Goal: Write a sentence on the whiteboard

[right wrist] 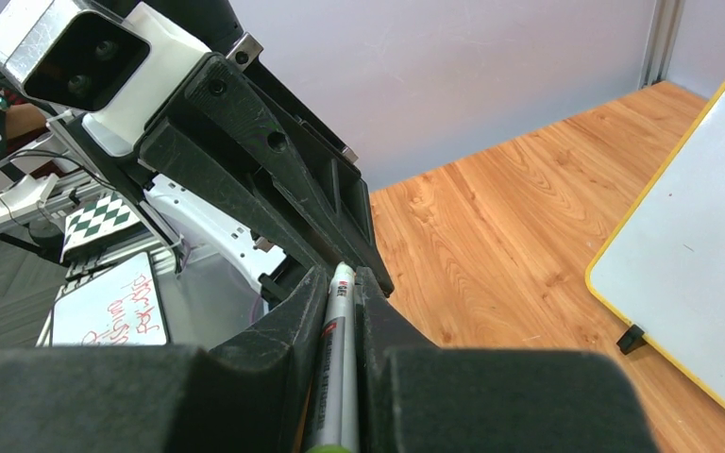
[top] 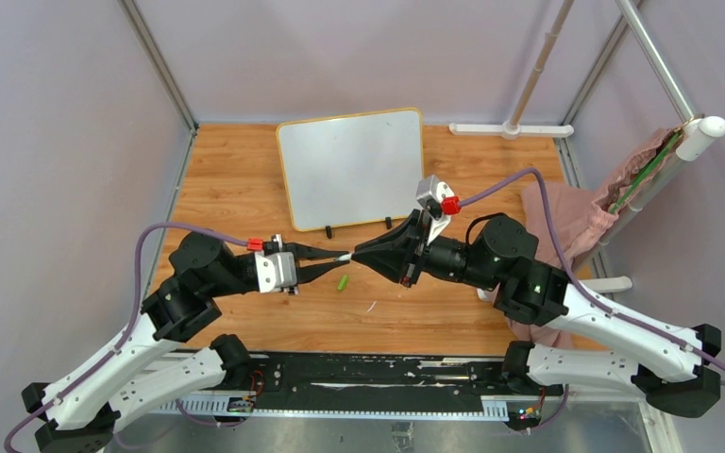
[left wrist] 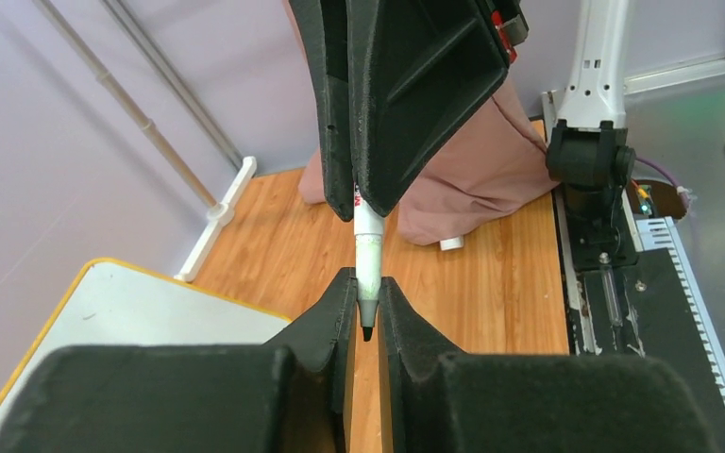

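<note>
The whiteboard (top: pixel 349 168) stands at the back middle of the table and its face is blank; no green sentence shows on it. It also shows in the left wrist view (left wrist: pixel 123 307) and the right wrist view (right wrist: pixel 699 274). My two grippers meet tip to tip in front of the board, above the table. A white marker (top: pixel 345 257) spans between them. My right gripper (top: pixel 359 255) is shut on its barrel (right wrist: pixel 338 359). My left gripper (left wrist: pixel 366 288) is shut on its uncapped tip end (left wrist: pixel 368 247).
A small green cap (top: pixel 343 282) lies on the wood just below the grippers. A pink cloth (top: pixel 566 212) is heaped at the right edge. A white pole base (top: pixel 510 129) stands at the back right. Frame posts and walls close in the sides.
</note>
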Motion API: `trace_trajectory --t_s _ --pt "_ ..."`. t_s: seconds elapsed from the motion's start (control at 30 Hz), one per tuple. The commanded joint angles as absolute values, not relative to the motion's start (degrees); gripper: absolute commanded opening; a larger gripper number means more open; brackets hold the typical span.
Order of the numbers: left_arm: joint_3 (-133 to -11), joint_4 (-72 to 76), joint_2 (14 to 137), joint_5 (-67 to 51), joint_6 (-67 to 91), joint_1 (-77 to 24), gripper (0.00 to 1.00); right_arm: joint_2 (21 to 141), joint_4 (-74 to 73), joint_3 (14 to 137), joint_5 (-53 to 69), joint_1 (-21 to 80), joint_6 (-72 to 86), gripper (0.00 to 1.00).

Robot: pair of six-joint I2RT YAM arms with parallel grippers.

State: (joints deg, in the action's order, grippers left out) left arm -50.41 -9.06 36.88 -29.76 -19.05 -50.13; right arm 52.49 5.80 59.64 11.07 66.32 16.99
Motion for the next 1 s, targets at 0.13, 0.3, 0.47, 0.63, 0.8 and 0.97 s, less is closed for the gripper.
trace_trajectory --t_s 0.13,0.3,0.47,0.63,0.8,0.97 --pt "-50.5 -7.8 36.1 -28.7 -21.1 -50.4 0.0 52.5 -0.6 64.5 11.1 66.0 17.9 0.3" --pt "-50.5 -8.8 35.9 -29.1 -22.0 -50.4 0.0 53.0 -3.9 66.0 10.5 66.0 18.0 0.35" --pt "-50.6 -9.5 36.0 -30.1 -22.7 -50.4 0.0 53.8 -4.8 66.8 10.4 65.9 18.8 0.39" --pt "-51.2 -10.9 36.0 -30.9 -24.1 -50.4 0.0 54.6 -5.8 67.8 10.5 65.9 19.0 0.39" --pt "-50.9 -11.3 35.7 -31.3 -24.6 -50.5 0.0 54.9 -5.8 68.1 10.6 65.9 19.1 0.39" --pt "-50.7 -11.3 35.5 -31.5 -24.7 -50.5 0.0 54.9 -6.0 68.1 9.6 65.9 19.2 0.32"
